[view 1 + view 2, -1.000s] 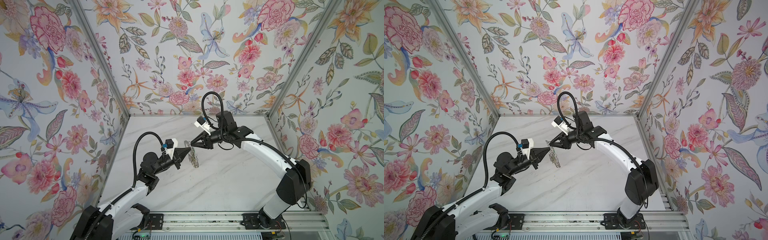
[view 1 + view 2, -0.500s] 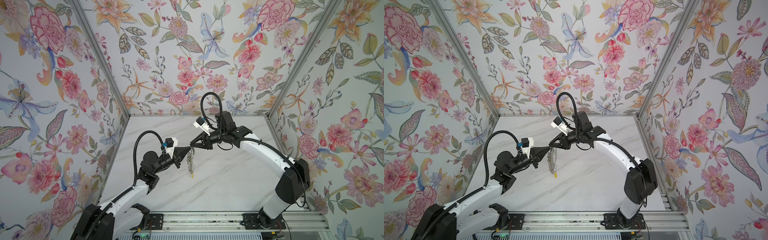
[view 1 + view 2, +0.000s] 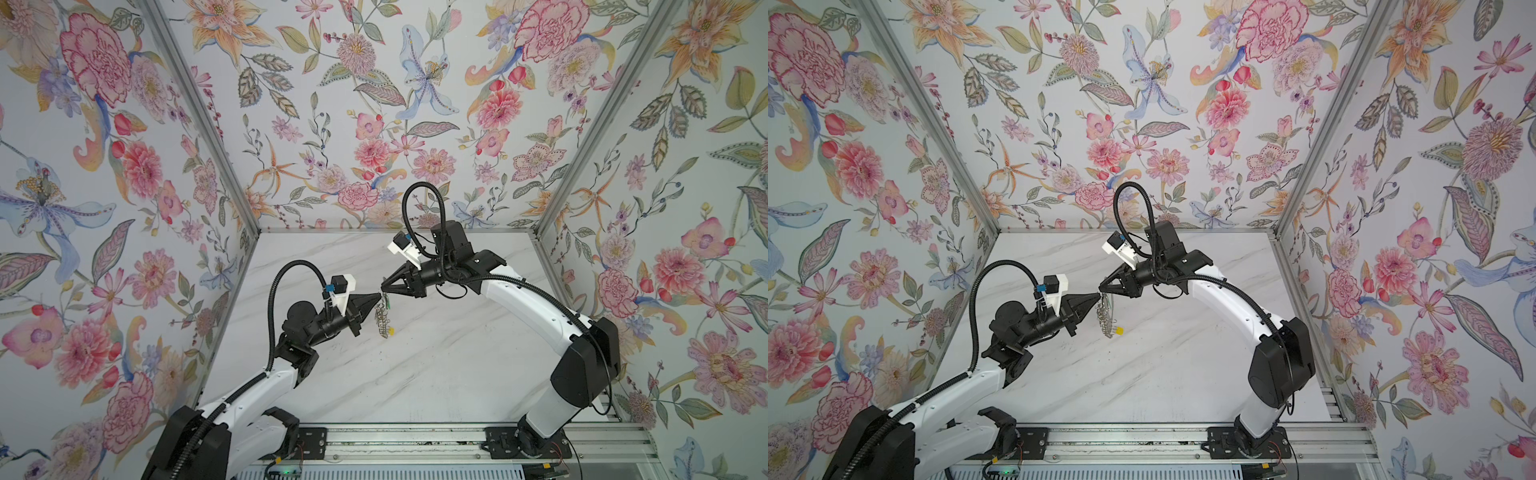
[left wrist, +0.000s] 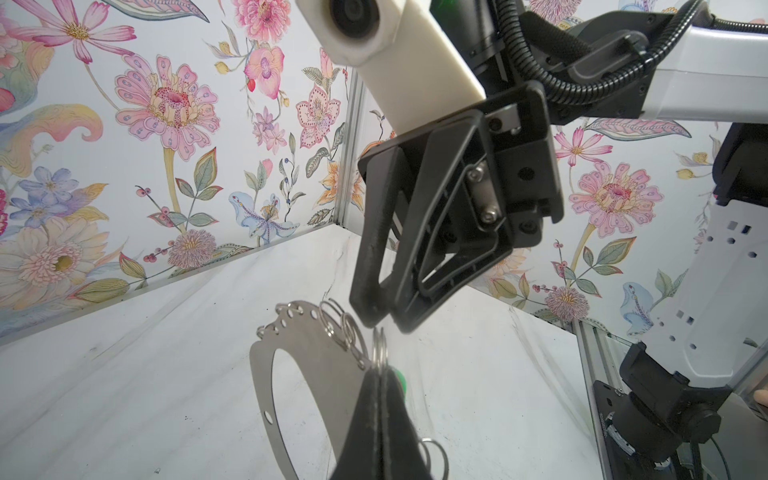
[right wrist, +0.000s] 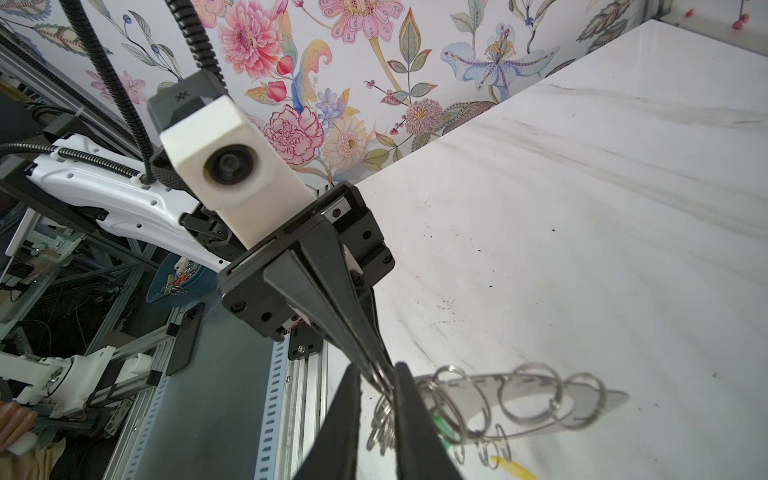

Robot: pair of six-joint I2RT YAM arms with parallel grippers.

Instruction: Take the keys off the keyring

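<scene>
The keyring (image 3: 381, 318) is a flat grey metal crescent with a large oval cut-out and a row of small holes along its outer edge, many of them carrying silver wire rings (image 5: 530, 392). It hangs on edge in the air over the middle of the tabletop (image 3: 436, 365), pinched at its upper end by the left gripper (image 3: 379, 296). Of the keys, a green tag (image 4: 400, 378) sits just beside that grip, and a yellow tag (image 3: 1119, 331) dangles near the lower end.
</scene>
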